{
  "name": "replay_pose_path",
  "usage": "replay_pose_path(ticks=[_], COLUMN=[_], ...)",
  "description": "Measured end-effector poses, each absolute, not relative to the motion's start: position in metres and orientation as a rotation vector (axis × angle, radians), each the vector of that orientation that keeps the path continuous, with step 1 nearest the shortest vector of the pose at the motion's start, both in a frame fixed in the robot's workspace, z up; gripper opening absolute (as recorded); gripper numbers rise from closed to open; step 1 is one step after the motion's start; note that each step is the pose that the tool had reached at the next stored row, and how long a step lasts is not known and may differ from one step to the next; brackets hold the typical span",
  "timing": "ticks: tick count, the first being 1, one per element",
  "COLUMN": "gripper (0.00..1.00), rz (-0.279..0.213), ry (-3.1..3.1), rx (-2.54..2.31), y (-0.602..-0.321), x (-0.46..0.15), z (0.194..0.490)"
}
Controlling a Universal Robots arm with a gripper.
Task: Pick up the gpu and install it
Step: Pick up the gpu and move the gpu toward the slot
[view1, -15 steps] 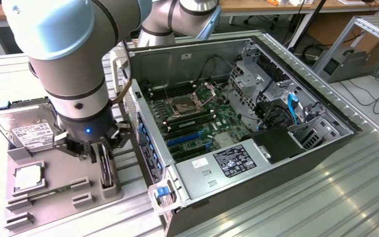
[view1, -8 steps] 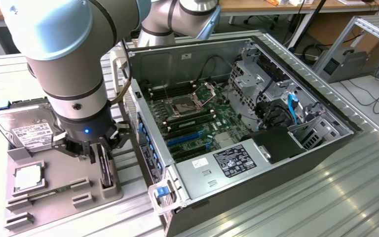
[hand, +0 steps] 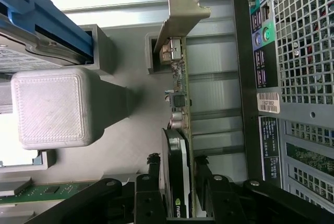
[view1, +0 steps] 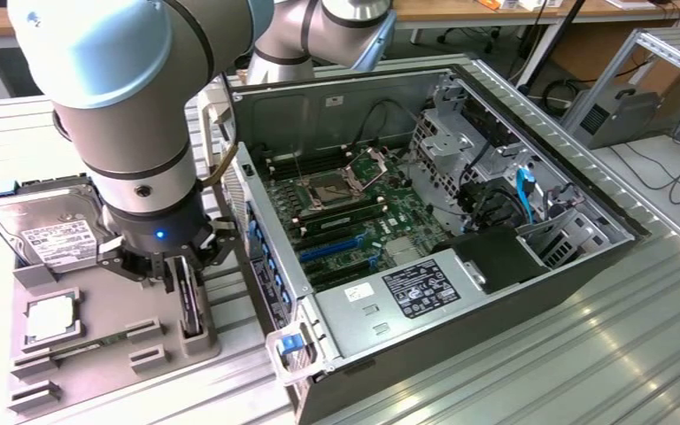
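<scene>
As the gpu (view1: 189, 305) stands on edge in a gray tray (view1: 104, 354) at lower left, the fingers (hand: 151, 182) pinch it.

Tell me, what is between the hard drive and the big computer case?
The gpu, standing on edge in the gray tray, with the gripper clamped on it. The wrist view shows this best.

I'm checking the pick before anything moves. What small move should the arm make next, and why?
Probably lift straight up a little: the gripper appears closed on the gpu, which stands on edge in a slot of the gray tray, close beside the computer case.
</scene>
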State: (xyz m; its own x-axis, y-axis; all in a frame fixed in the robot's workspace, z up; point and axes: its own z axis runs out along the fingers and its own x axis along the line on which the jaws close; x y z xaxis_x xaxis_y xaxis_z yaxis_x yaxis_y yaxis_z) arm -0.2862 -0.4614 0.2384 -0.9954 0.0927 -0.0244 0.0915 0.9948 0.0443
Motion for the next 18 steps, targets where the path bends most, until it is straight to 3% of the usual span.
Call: replay_pose_path(ticks=[11, 12, 13, 18], gripper=[0.39, 0.38, 0.31, 0.31], rz=[0.067, 0.067, 0.067, 0.067], ry=[3.111, 3.111, 3.111, 3.111], rx=[0.144, 0.144, 0.144, 0.144], y=[-0.4614, -0.4613, -0.4614, -0.4614], x=[-0.2862, -0.2862, -0.2862, -0.2862], z=[0.2384, 0.2384, 0.2384, 0.2384])
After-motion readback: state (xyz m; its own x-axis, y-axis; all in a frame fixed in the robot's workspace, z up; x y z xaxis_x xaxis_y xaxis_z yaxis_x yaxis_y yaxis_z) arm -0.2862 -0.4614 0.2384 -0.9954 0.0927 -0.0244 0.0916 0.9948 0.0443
